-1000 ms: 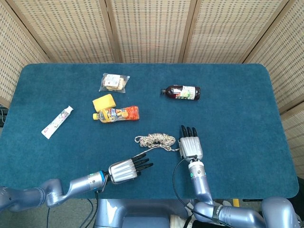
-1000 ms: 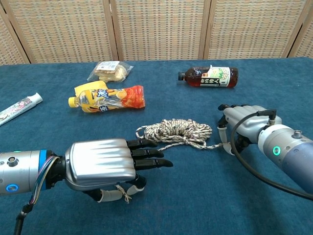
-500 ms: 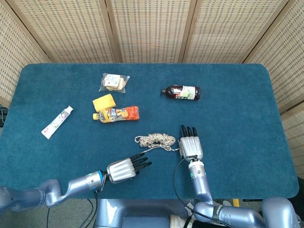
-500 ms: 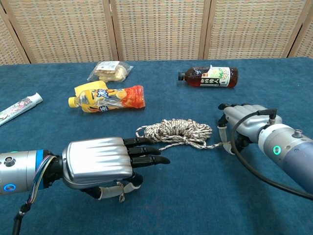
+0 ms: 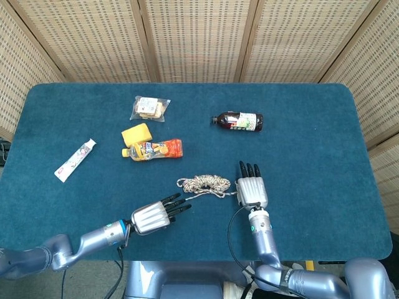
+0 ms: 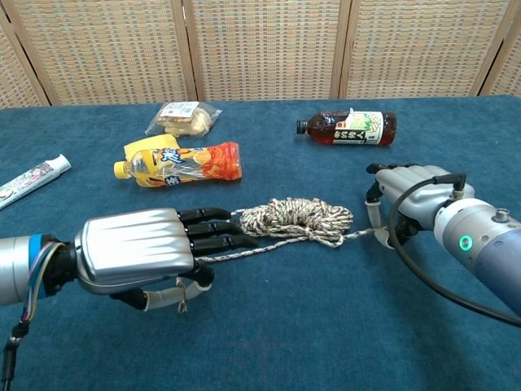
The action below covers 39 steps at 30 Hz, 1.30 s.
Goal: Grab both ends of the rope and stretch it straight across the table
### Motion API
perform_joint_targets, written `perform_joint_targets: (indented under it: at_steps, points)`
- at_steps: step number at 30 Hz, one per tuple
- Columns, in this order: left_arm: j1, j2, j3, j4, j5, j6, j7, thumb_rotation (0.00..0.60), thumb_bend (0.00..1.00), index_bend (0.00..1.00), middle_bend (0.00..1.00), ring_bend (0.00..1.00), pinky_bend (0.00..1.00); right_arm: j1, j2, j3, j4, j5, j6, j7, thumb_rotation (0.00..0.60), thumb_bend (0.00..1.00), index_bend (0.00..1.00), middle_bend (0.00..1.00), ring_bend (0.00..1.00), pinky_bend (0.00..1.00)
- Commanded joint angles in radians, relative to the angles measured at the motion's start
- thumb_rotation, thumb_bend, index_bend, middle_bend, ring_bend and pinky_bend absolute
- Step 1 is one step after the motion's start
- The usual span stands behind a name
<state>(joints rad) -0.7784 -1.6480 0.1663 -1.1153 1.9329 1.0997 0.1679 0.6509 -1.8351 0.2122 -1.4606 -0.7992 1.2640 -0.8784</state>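
Observation:
The speckled rope (image 5: 204, 183) lies mostly as a bunched coil (image 6: 297, 218) at the table's front middle. My left hand (image 5: 153, 217) is to the coil's left, palm down, with dark fingers pointing at it. It pinches one rope end under the thumb (image 6: 181, 303), and a thin strand (image 6: 244, 252) runs from there to the coil. My right hand (image 5: 251, 189) sits just right of the coil, and its thumb side holds the other rope end. A short strand links this hand (image 6: 411, 199) to the coil.
A dark drink bottle (image 5: 237, 121) lies behind the right hand. To the back left are an orange-yellow bottle (image 5: 153, 149), a yellow block (image 5: 136, 133) and a snack packet (image 5: 149, 108). A toothpaste tube (image 5: 75, 160) lies far left.
My left hand has drawn back to the left with its rope end, pulling a strand out of the coil. The right hand has shifted slightly right, and its strand has tightened.

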Motion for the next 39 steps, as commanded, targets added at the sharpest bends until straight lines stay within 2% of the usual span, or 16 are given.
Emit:
perform_joint_targets:
  at_steps: [1, 6, 12, 24, 30, 39]
  points:
    - [0.036, 0.040, 0.007, 0.036, -0.017, 0.068, -0.047, 0.600, 0.50, 0.82, 0.00, 0.00, 0.00, -0.003, 0.011, 0.000, -0.004, -0.002, 0.005, -0.002, 0.600, 0.44, 0.73, 0.00, 0.00, 0.00]
    - [0.096, 0.109, 0.009, 0.128, -0.062, 0.149, -0.124, 0.600, 0.52, 0.83, 0.00, 0.00, 0.00, -0.005, 0.043, 0.008, -0.003, -0.005, 0.015, -0.009, 0.600, 0.44, 0.73, 0.00, 0.00, 0.00]
    - [0.145, 0.140, -0.008, 0.258, -0.131, 0.169, -0.195, 0.600, 0.52, 0.83, 0.00, 0.00, 0.00, 0.003, 0.078, 0.039, 0.030, 0.011, 0.022, -0.028, 0.600, 0.44, 0.74, 0.00, 0.00, 0.00]
    - [0.195, 0.083, -0.027, 0.539, -0.201, 0.152, -0.345, 0.600, 0.52, 0.83, 0.00, 0.00, 0.00, 0.004, 0.113, 0.069, 0.171, 0.068, -0.003, -0.040, 0.600, 0.44, 0.74, 0.00, 0.00, 0.00]
    - [0.209, 0.061, -0.015, 0.606, -0.195, 0.159, -0.366, 0.600, 0.52, 0.83, 0.00, 0.00, 0.00, -0.002, 0.110, 0.064, 0.209, 0.073, -0.021, -0.023, 0.600, 0.44, 0.74, 0.00, 0.00, 0.00]
    - [0.210, 0.039, -0.010, 0.632, -0.191, 0.164, -0.378, 0.600, 0.52, 0.83, 0.00, 0.00, 0.00, -0.006, 0.102, 0.059, 0.219, 0.065, -0.030, -0.004, 0.600, 0.44, 0.74, 0.00, 0.00, 0.00]
